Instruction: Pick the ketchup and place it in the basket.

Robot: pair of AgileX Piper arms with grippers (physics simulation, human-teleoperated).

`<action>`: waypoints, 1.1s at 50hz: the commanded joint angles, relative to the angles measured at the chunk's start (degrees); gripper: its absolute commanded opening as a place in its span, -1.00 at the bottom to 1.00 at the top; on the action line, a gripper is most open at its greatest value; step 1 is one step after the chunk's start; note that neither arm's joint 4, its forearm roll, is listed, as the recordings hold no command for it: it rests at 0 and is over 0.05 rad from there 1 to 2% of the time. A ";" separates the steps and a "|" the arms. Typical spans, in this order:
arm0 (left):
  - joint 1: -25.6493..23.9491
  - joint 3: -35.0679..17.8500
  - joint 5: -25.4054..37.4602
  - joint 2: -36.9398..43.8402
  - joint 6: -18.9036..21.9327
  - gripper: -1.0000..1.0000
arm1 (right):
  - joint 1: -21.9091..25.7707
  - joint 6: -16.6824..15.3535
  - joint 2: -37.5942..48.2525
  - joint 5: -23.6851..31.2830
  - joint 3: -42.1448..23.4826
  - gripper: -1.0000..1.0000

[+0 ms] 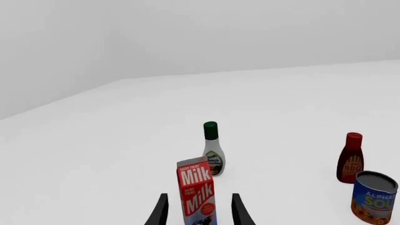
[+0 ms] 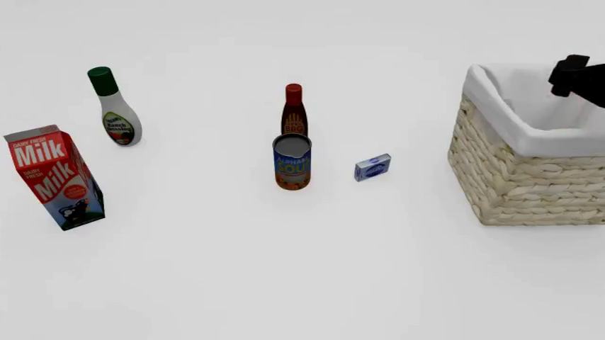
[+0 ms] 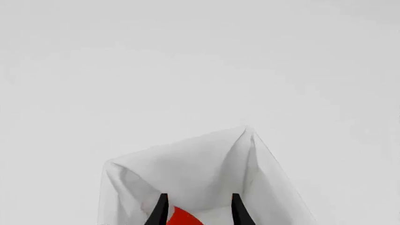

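Your right gripper point(image 3: 197, 212) is above the open basket point(image 2: 529, 180), and an orange-red shape, which I judge to be the ketchup point(image 3: 182, 217), shows between its fingers. The fingers stand apart in the right wrist view, and they do not press the bottle. The bottle is already released and lies in the basket; there is no need to lower it. If you pull back sideways, a finger could catch the folded cloth and drag the basket. Your left gripper point(image 1: 198, 211) is open, with the milk carton point(image 1: 197, 192) in front of it; a small move forward will not make the carton fall
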 commanded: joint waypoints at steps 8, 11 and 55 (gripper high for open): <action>0.07 -0.15 -0.12 0.00 -0.21 1.00 | 2.24 0.09 -6.76 2.30 1.37 1.00; 0.10 -0.29 -0.06 0.00 -0.27 1.00 | 2.72 0.38 -7.92 2.48 1.78 1.00; 0.34 -0.82 -0.03 0.00 -1.41 1.00 | 9.85 -1.57 -33.30 9.77 11.92 1.00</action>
